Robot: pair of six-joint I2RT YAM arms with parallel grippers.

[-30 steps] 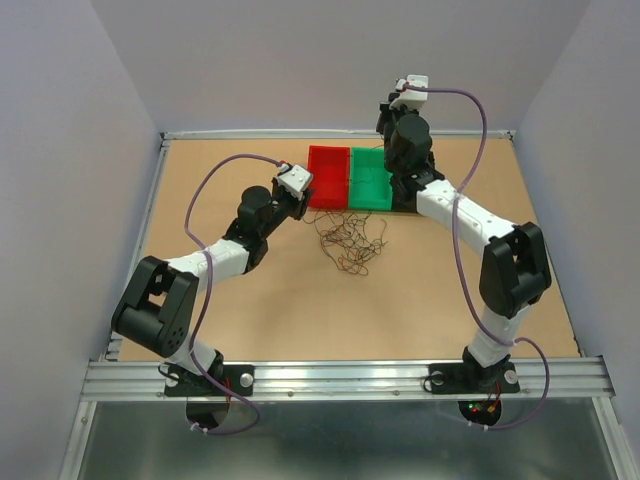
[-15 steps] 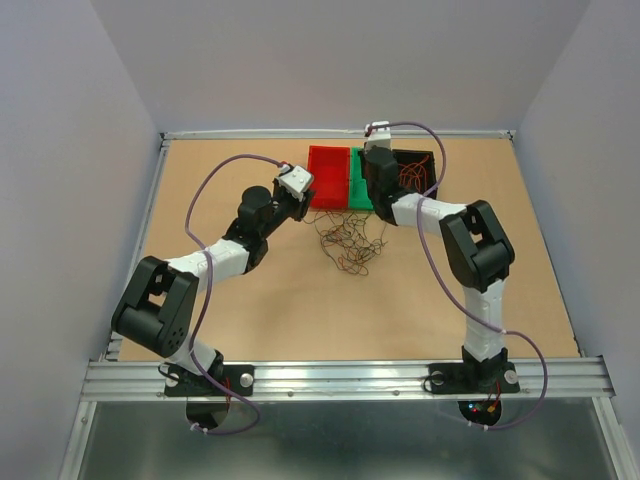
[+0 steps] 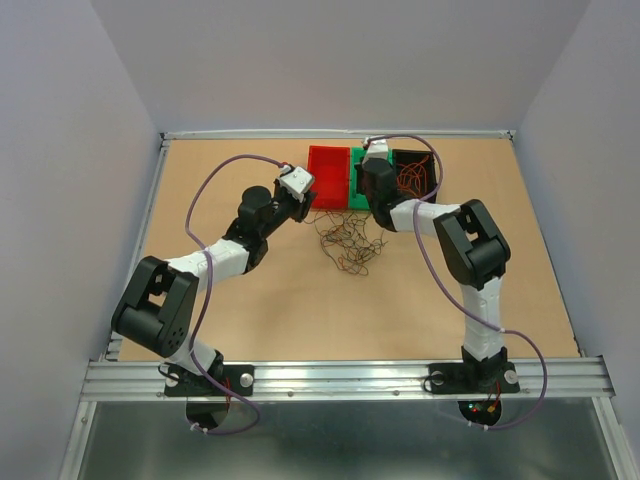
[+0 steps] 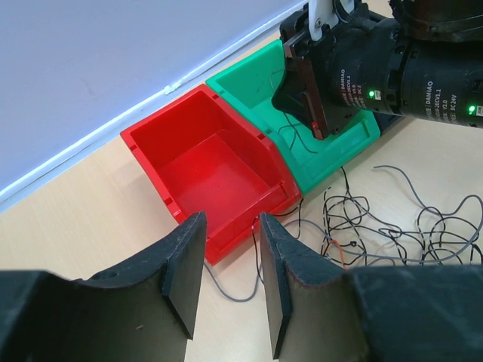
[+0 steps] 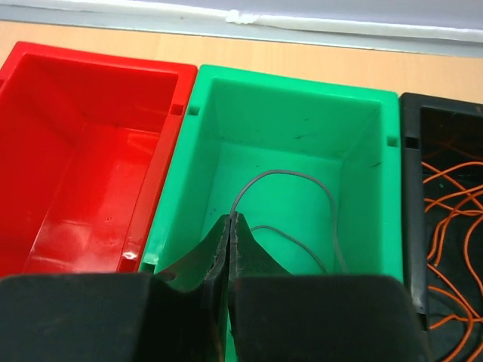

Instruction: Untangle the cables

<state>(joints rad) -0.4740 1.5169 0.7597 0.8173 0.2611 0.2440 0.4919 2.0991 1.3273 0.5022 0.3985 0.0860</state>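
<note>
A loose tangle of thin cables (image 3: 350,240) in black, grey and red-orange lies on the table in front of the bins; the left wrist view shows the tangle (image 4: 377,226) too. My right gripper (image 5: 230,219) is shut on one grey cable (image 5: 283,172), which loops down inside the green bin (image 5: 302,121). From above, the right gripper (image 3: 368,180) hangs over that bin. My left gripper (image 4: 230,226) stands open well above the table by the red bin's front. A grey cable (image 4: 226,290) lies on the table under its jaws, untouched.
The red bin (image 3: 328,178) is empty. The green bin (image 3: 357,185) sits to its right. The black bin (image 3: 405,155) at the right end holds orange cables (image 5: 453,204). The right arm's wrist (image 4: 362,68) fills the space above the green bin.
The right arm has swung left from high over the black bin and come down over the green bin, still shut. The left arm has not moved.
</note>
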